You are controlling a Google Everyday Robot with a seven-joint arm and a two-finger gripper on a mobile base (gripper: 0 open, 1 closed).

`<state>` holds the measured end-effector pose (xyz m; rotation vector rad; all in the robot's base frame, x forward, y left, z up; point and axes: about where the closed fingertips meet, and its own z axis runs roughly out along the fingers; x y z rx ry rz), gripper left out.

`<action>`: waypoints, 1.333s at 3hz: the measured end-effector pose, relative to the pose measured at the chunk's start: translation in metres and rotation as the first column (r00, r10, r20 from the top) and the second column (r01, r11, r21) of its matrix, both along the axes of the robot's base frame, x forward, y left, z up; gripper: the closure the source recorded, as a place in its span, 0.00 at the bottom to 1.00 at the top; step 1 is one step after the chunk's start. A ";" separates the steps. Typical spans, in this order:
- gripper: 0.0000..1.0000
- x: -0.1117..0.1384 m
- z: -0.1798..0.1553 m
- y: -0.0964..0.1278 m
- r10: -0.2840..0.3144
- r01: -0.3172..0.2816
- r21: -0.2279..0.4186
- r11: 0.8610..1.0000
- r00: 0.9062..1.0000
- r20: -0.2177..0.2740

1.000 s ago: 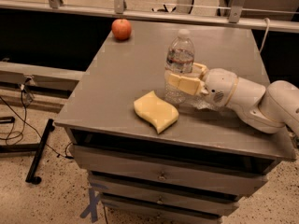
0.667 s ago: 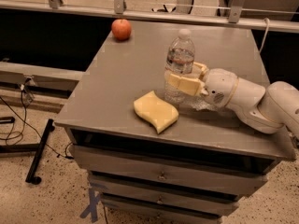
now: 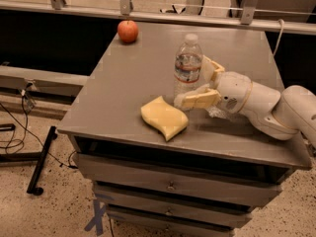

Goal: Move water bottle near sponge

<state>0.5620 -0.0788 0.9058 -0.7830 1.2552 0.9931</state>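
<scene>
Compared with a second before, my claw [image 3: 195,83] had spread: the near finger [image 3: 200,98] had dropped low by the foot of the water bottle [image 3: 188,63], the far finger [image 3: 211,69] showed beside its label, and I could not tell whether either touched. Bottle, sponge [image 3: 164,117] and apple [image 3: 128,31] sat where they had been. The grey worktop [image 3: 123,83] topped a stack of drawers [image 3: 170,185] on a speckled floor [image 3: 59,216], with cables [image 3: 15,127] at the left. The bottle stood upright mid-worktop, just beside the sponge: clear, white cap, white-and-red label band. The sponge lay flat near the front edge, pale yellow with wavy edges.
</scene>
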 end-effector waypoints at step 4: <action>0.00 0.031 0.064 -0.112 -0.071 0.109 -0.362 0.926 0.991 0.117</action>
